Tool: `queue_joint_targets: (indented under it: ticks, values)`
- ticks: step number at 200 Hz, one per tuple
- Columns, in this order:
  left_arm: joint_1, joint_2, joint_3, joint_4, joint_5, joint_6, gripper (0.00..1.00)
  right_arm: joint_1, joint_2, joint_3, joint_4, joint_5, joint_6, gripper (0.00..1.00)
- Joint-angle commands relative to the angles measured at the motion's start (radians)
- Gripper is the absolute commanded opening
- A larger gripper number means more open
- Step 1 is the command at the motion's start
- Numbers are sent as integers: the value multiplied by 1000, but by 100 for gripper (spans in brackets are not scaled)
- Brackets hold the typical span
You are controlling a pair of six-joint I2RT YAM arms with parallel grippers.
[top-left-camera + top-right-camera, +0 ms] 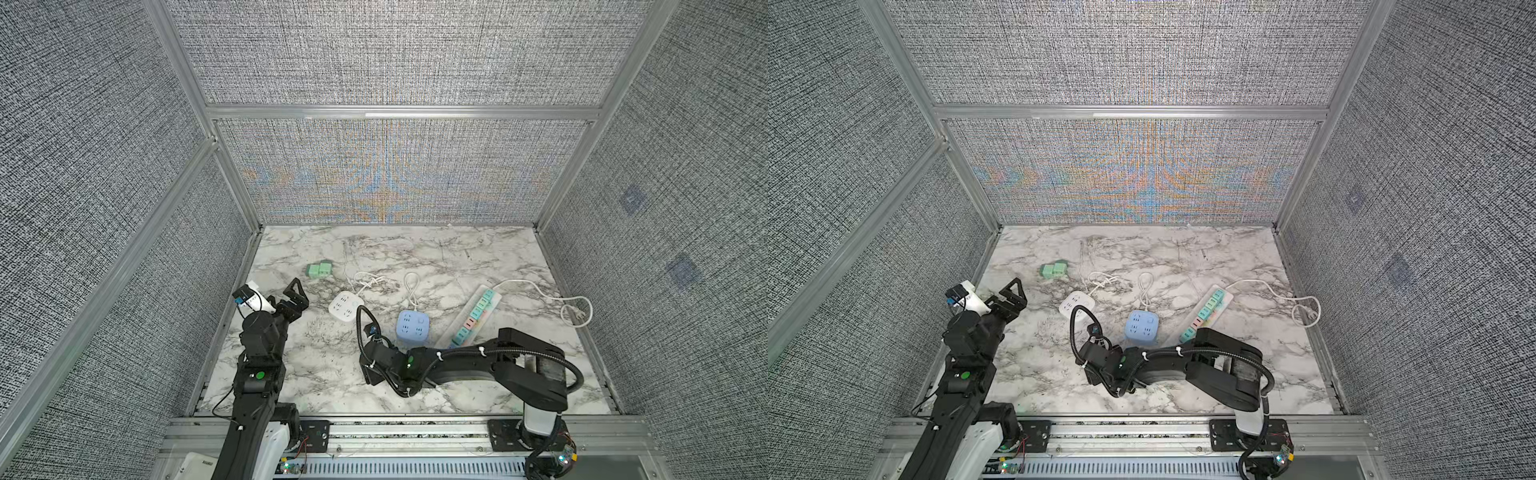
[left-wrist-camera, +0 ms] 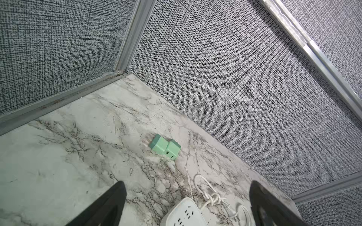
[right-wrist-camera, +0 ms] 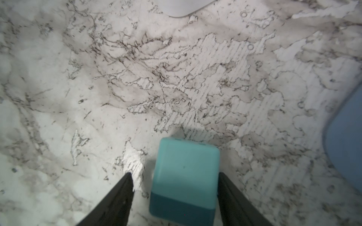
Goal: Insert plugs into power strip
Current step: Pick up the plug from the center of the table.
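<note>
You've got both top views high above the near edge, looking down on the whole table [image 1: 457, 257]. Left wrist looks low toward the far-left corner [image 2: 121, 72], sharing the green plugs [image 2: 164, 148]; right wrist's pressed close over that table.

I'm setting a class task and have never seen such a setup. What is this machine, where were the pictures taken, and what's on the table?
Two robot arms stand at a marble table. Two pictures look down from overhead; the other two come from cameras on the wrists. The left gripper is open and empty. The right gripper straddles a teal plug, one finger apart from it. Also there: two green plugs, a white socket block, a blue socket cube and a long power strip with plugs in it.
</note>
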Motion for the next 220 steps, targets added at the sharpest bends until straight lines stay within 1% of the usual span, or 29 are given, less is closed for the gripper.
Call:
queue_joint_targets:
  ticks: [1,46,76,92,113,117,123,135,146,152,169,194,220]
  values:
    - [2,-1,5,0,-2,14,100,7,34,25,-75,29,16,62]
    - [2,-2,6,1,5,14,100,11,51,23,-76,49,20,41]
    - [2,-10,6,2,15,16,100,10,1,-16,-37,60,-11,37]
    - [3,-12,6,3,18,24,100,11,-57,-62,5,63,-44,35]
    - [2,-12,12,1,33,35,100,10,-159,-133,47,110,-86,34]
    - [2,-10,14,0,43,38,100,10,-181,-135,49,127,-94,35]
    - [3,-9,16,2,62,44,100,10,-215,-179,51,149,-109,34]
    - [2,-7,20,21,128,64,100,11,-286,-216,62,188,-150,34]
    - [1,-6,7,100,262,113,100,10,-356,-256,85,220,-194,33]
    - [1,-3,0,139,322,115,99,11,-394,-280,100,239,-217,33]
    - [-6,6,0,203,428,105,99,9,-509,-354,159,286,-285,33]
    - [-58,8,29,196,460,147,96,1,-653,-453,256,326,-405,32]
    - [-168,47,64,205,478,183,93,-10,-781,-587,439,349,-557,32]
